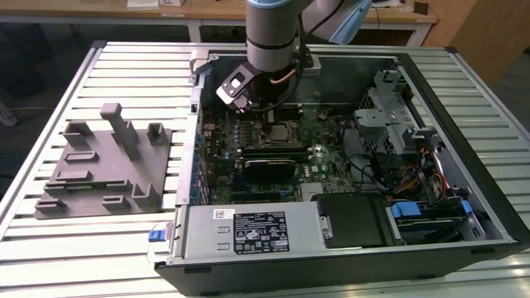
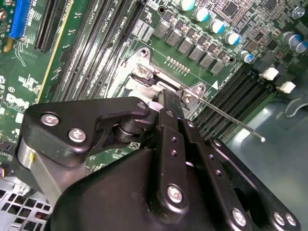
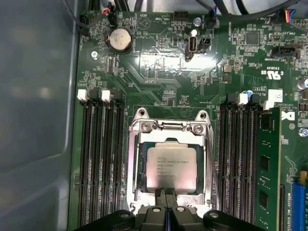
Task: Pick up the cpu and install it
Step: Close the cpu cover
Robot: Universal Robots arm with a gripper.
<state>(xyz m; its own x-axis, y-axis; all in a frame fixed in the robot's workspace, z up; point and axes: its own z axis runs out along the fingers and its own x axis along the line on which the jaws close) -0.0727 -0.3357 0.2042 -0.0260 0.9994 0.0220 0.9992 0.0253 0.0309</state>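
The cpu is lying flat inside the metal socket frame on the green board, within the open computer case that is sitting on the slatted surface. The end effector is hanging at one edge of the cpu, its fingertips pressed narrowly together and gripping nothing. I cannot tell whether they are touching the cpu. A grey fixture is resting on the surface, well apart, toward the exterior view's left.

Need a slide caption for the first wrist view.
Shut end effector at the edge of the cpu lying in the motherboard socket.
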